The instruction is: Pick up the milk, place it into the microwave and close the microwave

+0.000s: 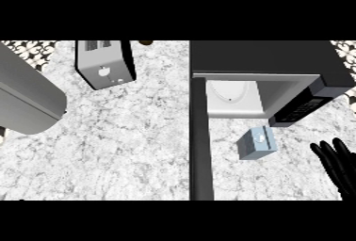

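A pale blue milk carton (256,143) stands on the marble counter, just in front of the microwave's open cavity. The black microwave (268,59) sits at the upper right; its white inside (233,96) shows, and its door (199,141) swings out toward me as a long dark bar left of the carton. My right hand (338,160) comes in at the right edge, fingers straight and pointing up, a short way right of the carton and not touching it. The left hand is out of view.
A silver toaster (104,63) stands at the upper left of the counter (125,141). A large grey rounded body (28,99) fills the left edge. The microwave's keypad (300,109) faces the lower right.
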